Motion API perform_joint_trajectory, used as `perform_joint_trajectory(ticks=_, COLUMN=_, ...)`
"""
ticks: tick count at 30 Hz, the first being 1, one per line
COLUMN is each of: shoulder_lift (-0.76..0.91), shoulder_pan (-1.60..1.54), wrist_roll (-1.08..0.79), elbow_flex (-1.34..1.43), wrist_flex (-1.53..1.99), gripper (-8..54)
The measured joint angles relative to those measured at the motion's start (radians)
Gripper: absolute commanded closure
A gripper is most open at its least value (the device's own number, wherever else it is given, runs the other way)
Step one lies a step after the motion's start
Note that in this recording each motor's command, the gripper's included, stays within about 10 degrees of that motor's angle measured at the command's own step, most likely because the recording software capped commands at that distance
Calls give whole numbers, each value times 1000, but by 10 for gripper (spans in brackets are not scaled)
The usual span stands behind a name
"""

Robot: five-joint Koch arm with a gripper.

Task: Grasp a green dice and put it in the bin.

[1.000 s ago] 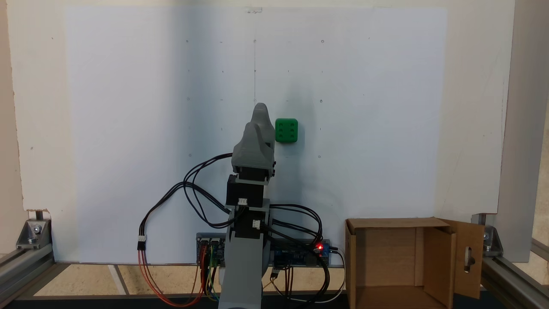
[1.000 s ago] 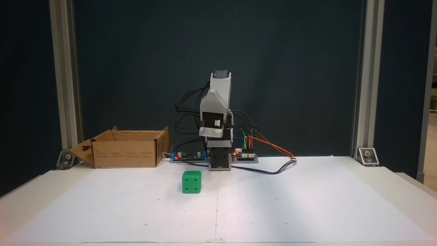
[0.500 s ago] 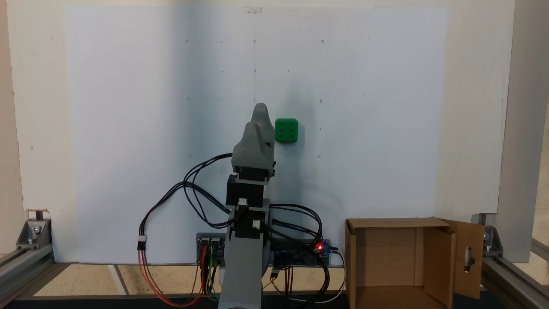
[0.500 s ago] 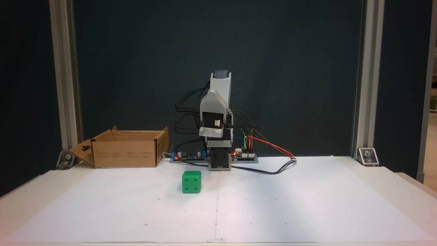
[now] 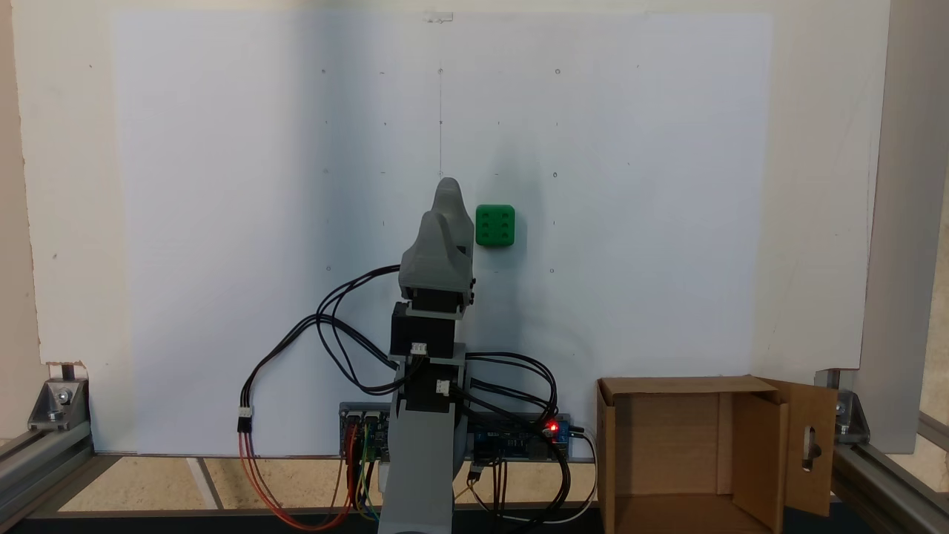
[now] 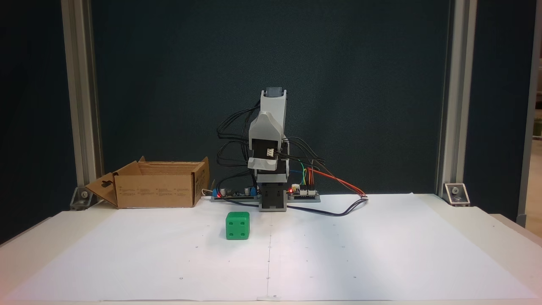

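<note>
The small bright green dice (image 5: 495,225) with rounded corners sits on the white paper sheet (image 5: 222,222), six sunken pips up, four (image 6: 237,225) facing the front camera. Just beside it hangs the grey plastic gripper (image 5: 448,185), apart from it; its jaws overlap, so I cannot tell their state. The brown cardboard bin (image 5: 689,452) with slotted flap stands well away.

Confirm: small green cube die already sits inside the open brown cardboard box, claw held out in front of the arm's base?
Not quite. The small green cube die sits on the white paper sheet, well clear of the open brown cardboard box; both fixed views show it. The claw is held out in front of the base.
</note>
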Motion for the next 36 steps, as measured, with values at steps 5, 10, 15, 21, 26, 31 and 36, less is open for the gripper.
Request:
perform_joint_trajectory(ticks=5, shoulder_lift=0, shoulder_pan=-2, wrist_roll=0, elbow_flex=0, wrist_flex=0, gripper=2)
perform_joint_trajectory(ticks=10, shoulder_lift=0, shoulder_pan=-2, wrist_roll=0, elbow_flex=0, wrist_flex=0, gripper=0)
perform_joint_trajectory(ticks=15, shoulder_lift=0, shoulder_pan=-2, wrist_roll=-6, elbow_flex=0, wrist_flex=0, gripper=0)
perform_joint_trajectory(ticks=21, shoulder_lift=0, shoulder_pan=-2, wrist_roll=-6, elbow_flex=0, wrist_flex=0, gripper=6)
perform_joint_trajectory(ticks=26, shoulder_lift=0, shoulder_pan=-2, wrist_roll=-6, elbow_flex=0, wrist_flex=12, gripper=17)
perform_joint_trajectory(ticks=31, shoulder_lift=0, shoulder_pan=-3, wrist_roll=-6, elbow_flex=-58, wrist_flex=107, gripper=28)
perform_joint_trajectory(ticks=36, shoulder_lift=0, shoulder_pan=-23, wrist_roll=-5, elbow_flex=-242, wrist_flex=356, gripper=27)
